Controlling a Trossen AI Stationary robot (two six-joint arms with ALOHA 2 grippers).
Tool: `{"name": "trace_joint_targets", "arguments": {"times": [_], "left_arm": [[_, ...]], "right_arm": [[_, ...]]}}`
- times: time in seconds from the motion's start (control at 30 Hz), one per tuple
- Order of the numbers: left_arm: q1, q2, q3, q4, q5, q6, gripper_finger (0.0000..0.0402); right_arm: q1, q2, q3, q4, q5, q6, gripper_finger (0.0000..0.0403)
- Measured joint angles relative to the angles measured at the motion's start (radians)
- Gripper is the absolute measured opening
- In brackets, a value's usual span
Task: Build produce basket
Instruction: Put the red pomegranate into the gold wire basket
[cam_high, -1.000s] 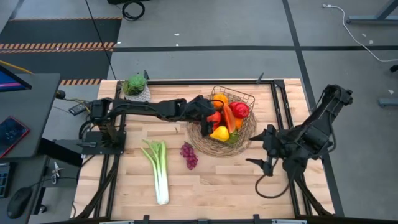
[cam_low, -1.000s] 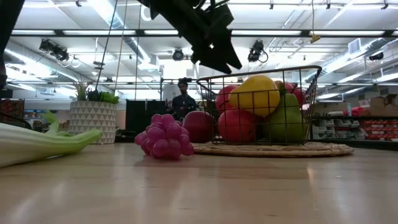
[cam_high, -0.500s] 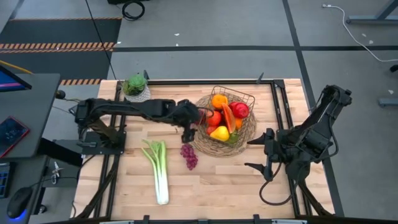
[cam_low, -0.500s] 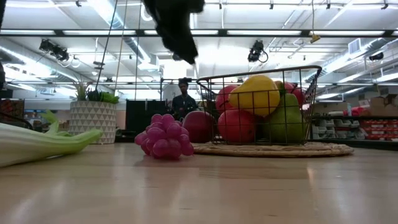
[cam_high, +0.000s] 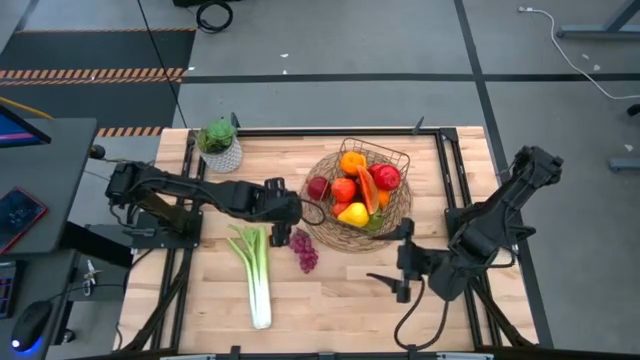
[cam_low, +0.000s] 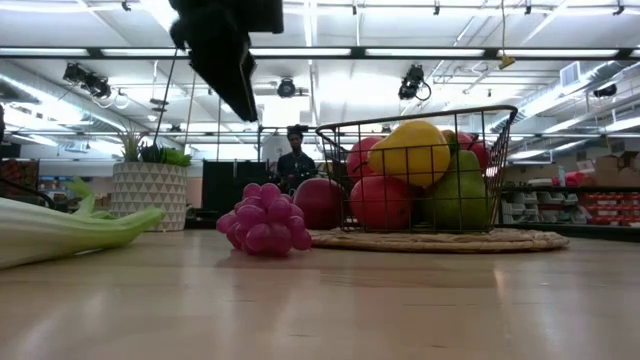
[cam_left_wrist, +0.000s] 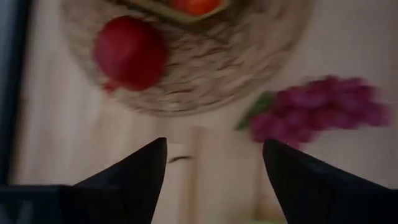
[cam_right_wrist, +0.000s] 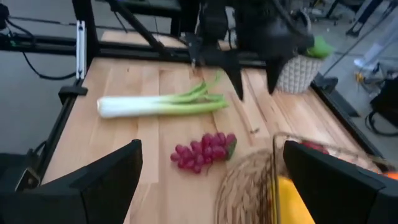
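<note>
Now the likely step is picking up the grapes (cam_high: 304, 249), which lie on the table (cam_high: 340, 300) just outside the woven rim of the basket (cam_high: 392, 212), with the leek (cam_high: 254, 272) a little beyond them. The left gripper (cam_high: 291, 211) hangs above the table with its jaws apart and nothing between them; in its wrist view the grapes (cam_left_wrist: 323, 112) sit ahead of the fingertips and off to one side, not yet between them. A red apple (cam_left_wrist: 130, 53) rests on the basket's rim ahead of the other finger.

To do this well, I judge the left gripper should first centre over the bunch, then descend with the jaws wide enough to straddle it, closing across the bunch's narrower width. The bunch looks lumpy and could roll, so a slow close seems wise. The left arm reaches across from its own side, forearm near level and wrist tipped down.

The right gripper (cam_high: 392, 276) is raised beside the basket, jaws wide and empty.
</note>
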Motion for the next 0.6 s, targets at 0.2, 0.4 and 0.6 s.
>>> {"name": "trace_joint_targets", "arguments": {"times": [0.2, 0.4, 0.6], "left_arm": [[0.007, -0.002, -0.060, 0.084, -0.127, 0.025, 0.0257], [0.068, -0.003, -0.136, 0.263, -0.128, 0.145, 0.0242], [0.223, -0.003, -0.239, 0.444, -0.119, 0.224, 0.0241]], "right_arm": [[-0.045, 0.048, 0.000, 0.113, -0.096, -0.071, 0.0393], [-0.089, 0.064, 0.000, 0.127, -0.128, -0.117, 0.0393], [-0.158, 0.040, 0.000, 0.144, -0.079, -0.149, 0.0393]]}}
